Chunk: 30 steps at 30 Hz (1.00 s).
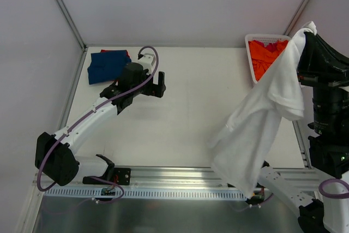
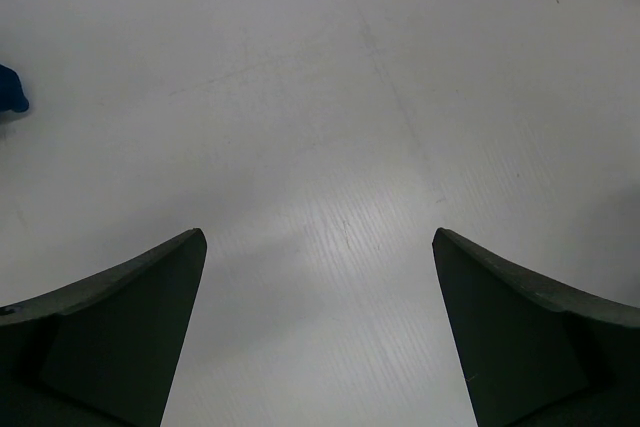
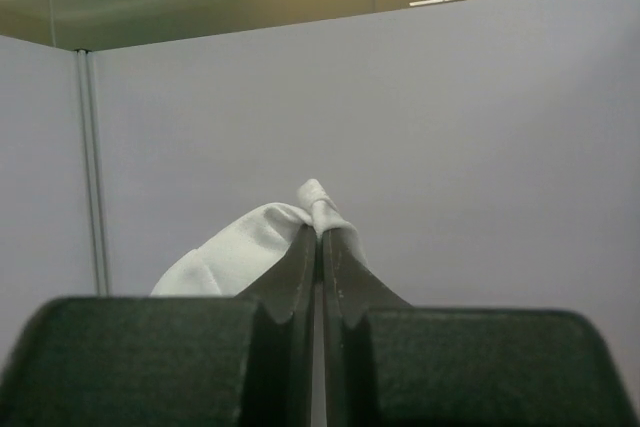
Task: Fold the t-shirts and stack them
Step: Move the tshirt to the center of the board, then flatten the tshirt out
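My right gripper [image 1: 308, 29] is raised high at the right and is shut on the white t-shirt [image 1: 262, 118], which hangs down from it to the table's near edge. In the right wrist view the gripper [image 3: 321, 232] pinches a fold of the white t-shirt [image 3: 250, 242]. A folded dark blue t-shirt [image 1: 106, 65] lies at the far left with a red t-shirt edge [image 1: 117, 52] showing under it. An orange t-shirt [image 1: 266, 55] lies in the basket. My left gripper [image 1: 159, 84] is open and empty over bare table, right of the blue t-shirt [image 2: 12, 89].
A white lattice basket [image 1: 252, 42] stands at the far right. Metal frame posts rise at the back left and back right. A slotted rail [image 1: 163, 192] runs along the near edge.
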Available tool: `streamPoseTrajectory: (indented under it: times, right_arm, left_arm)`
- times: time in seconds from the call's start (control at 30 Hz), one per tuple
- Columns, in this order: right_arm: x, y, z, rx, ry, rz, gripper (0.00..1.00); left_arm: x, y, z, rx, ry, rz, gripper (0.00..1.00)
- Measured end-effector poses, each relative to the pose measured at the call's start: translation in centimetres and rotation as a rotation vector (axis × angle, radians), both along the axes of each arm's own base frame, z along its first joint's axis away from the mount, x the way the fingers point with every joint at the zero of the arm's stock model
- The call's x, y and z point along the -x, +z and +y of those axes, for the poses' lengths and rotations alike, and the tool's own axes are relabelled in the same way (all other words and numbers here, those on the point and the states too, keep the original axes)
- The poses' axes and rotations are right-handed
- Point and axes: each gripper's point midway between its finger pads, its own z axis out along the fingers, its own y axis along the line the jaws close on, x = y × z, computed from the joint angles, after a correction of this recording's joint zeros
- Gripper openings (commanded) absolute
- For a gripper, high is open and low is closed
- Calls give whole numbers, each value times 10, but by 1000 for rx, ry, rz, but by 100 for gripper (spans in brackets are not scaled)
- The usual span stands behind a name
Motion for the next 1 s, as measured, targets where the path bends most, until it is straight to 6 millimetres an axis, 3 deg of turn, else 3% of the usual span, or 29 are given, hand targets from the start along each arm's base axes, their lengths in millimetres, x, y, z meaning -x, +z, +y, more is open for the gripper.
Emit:
streamPoseTrajectory:
  times: [0.2,0.4,0.53,0.77,1.0]
  right_arm:
    - [-12,-4,17,23,59,38,0]
    - [-45,-17,40,42,107,122,0]
    - [-74,-33,60,66,141,202,0]
    - [-117,-65,88,108,180,327,0]
    - [-126,-76,100,118,219,373,0]
  left_arm:
    - [1,-2,-3,18,-5,16,99]
    - [9,4,-18,92,-55,50,99]
    - [18,20,-39,163,-109,51,99]
    - [49,66,-75,275,-226,-3,99]
    - [63,100,-92,373,-277,-73,99]
